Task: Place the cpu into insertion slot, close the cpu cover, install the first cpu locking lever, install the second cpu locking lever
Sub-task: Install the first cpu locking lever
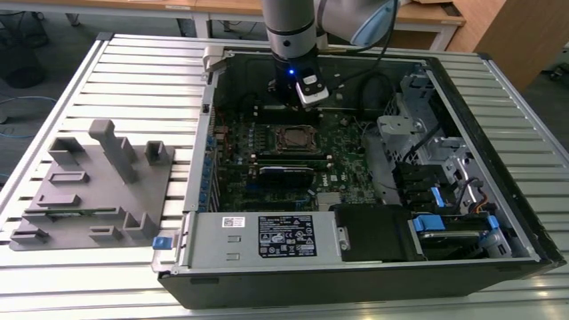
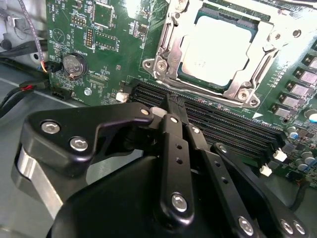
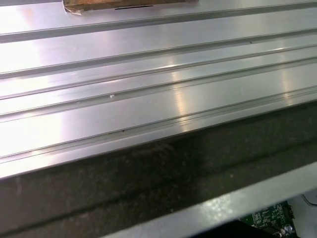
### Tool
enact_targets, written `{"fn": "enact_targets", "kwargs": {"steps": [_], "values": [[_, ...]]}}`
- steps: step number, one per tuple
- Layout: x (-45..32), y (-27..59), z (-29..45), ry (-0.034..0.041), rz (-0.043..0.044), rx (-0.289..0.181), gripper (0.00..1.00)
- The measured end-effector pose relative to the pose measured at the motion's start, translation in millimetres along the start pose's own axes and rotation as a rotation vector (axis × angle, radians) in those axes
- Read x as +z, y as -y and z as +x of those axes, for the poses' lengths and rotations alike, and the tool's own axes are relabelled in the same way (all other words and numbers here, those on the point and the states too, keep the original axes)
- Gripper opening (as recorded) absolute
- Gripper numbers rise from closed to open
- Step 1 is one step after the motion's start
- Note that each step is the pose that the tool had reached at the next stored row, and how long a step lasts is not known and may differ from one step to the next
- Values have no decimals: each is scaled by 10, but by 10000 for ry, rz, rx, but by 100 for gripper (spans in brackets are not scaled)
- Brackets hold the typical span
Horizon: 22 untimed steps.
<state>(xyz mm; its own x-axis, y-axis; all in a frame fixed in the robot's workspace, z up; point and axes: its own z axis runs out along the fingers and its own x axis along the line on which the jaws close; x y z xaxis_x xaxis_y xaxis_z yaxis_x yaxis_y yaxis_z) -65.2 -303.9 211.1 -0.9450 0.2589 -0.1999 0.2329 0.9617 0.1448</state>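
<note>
My gripper hangs inside the open computer case, over the far part of the green motherboard in the exterior view. In the second wrist view my fingers are pressed together with nothing between them, their tips just near of the socket, above the long black memory slots.

The cpu already lies in the insertion slot, its pale metal top showing through the window of the cpu cover, which lies flat around it. In the exterior view the same socket sits near the board's middle, just near of my wrist.

The case rests on a ribbed aluminium tabletop. A grey plastic fixture stands on it at the exterior view's left, close beside the case. The first wrist view shows the tabletop's grooved slats and a dark case edge.
</note>
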Motion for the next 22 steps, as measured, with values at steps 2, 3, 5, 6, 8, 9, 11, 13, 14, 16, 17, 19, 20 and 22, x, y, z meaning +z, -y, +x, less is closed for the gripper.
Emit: {"fn": "enact_targets", "kwargs": {"steps": [2, 3, 5, 6, 8, 9, 11, 13, 14, 16, 17, 19, 20, 22], "values": [[3, 0, -2, -269, 73, 27, 11], [5, -1, -4, -436, 118, 43, 11], [9, -2, -10, -782, 212, 75, 11], [10, -2, -12, -954, 259, 90, 11], [12, -2, -14, -1197, 325, 114, 11], [12, -2, -14, -1202, 327, 115, 11], [13, -2, -14, -1211, 328, 115, 11], [13, -2, -14, -1217, 329, 114, 11], [13, -3, -14, -1221, 325, 87, 11], [15, -3, -15, -1248, 291, -131, 11], [15, -3, -14, -1262, 281, -241, 11], [16, -2, -14, -1290, 258, -460, 11], [18, -2, -15, -1305, 242, -577, 11], [20, -3, -17, -1335, 208, -808, 11]]}}
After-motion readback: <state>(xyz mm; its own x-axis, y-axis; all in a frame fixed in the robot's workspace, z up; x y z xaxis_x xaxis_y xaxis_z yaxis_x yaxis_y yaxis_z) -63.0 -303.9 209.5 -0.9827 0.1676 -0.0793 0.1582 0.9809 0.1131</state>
